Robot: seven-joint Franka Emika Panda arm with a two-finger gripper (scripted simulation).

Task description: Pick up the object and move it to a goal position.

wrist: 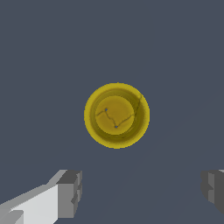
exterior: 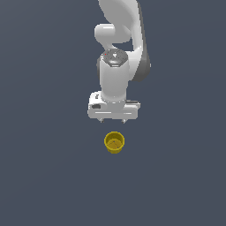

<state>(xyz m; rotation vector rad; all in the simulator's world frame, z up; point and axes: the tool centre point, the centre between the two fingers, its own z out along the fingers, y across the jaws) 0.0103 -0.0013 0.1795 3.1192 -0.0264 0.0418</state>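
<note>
The object, a small yellow cup, stands upright on the dark grey floor with its hollow facing up. In the wrist view the cup appears from straight above, round, with its inner bottom showing. My white gripper hangs above and just behind the cup in the exterior view, not touching it. Its two short fingertips point down and stand wide apart. The wrist view shows the gripper open, with one grey pad on each side and nothing between them. The cup is narrower than the gap.
A plain dark grey surface spreads all around the cup. The white arm rises behind the gripper toward the top of the exterior view. No other objects show.
</note>
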